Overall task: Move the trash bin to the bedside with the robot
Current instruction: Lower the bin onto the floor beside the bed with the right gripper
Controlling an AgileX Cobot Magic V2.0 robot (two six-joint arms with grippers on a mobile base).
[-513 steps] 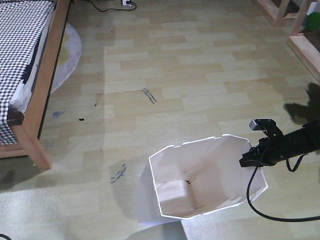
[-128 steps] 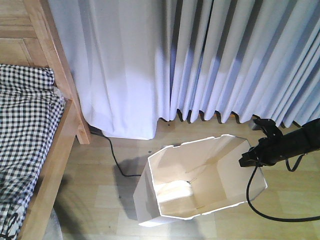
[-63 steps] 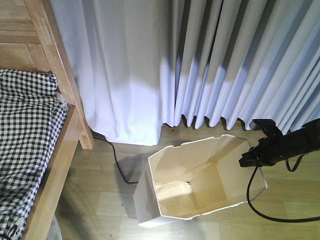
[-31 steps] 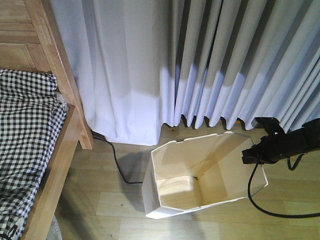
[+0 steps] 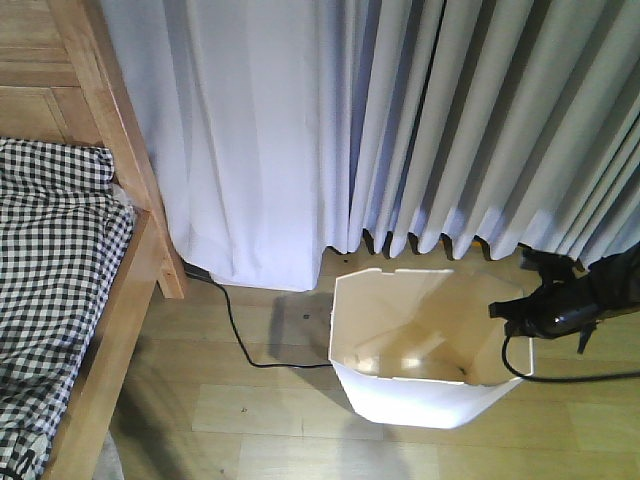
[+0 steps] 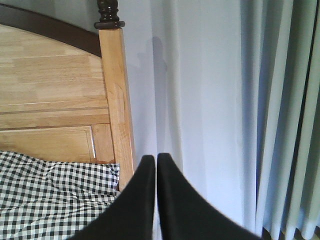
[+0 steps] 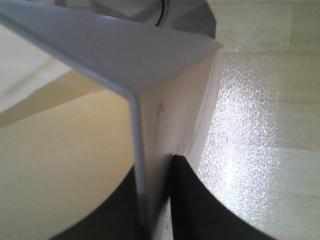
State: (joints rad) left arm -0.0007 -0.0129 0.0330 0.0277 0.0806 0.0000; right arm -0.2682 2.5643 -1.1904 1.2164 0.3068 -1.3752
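Trash bin (image 5: 420, 390) beside curtain (image 5: 420, 120), cable (image 5: 236, 337) between it and bed (image 5: 112, 325); right gripper (image 7: 155, 172) clamps its wall. Left-wrist view alone: left gripper (image 6: 156, 195) closed, empty.

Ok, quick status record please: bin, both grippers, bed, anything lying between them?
trash bin: held above the floor before the curtain, right of the bed, apart from it
right gripper: shut on the trash bin's rim wall
left gripper: shut, empty, pointing toward the bed
between: black cable

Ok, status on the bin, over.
Right gripper shut on bin wall; left gripper shut, empty. Bin upright by curtain, apart from bed. Black cable on floor between them.
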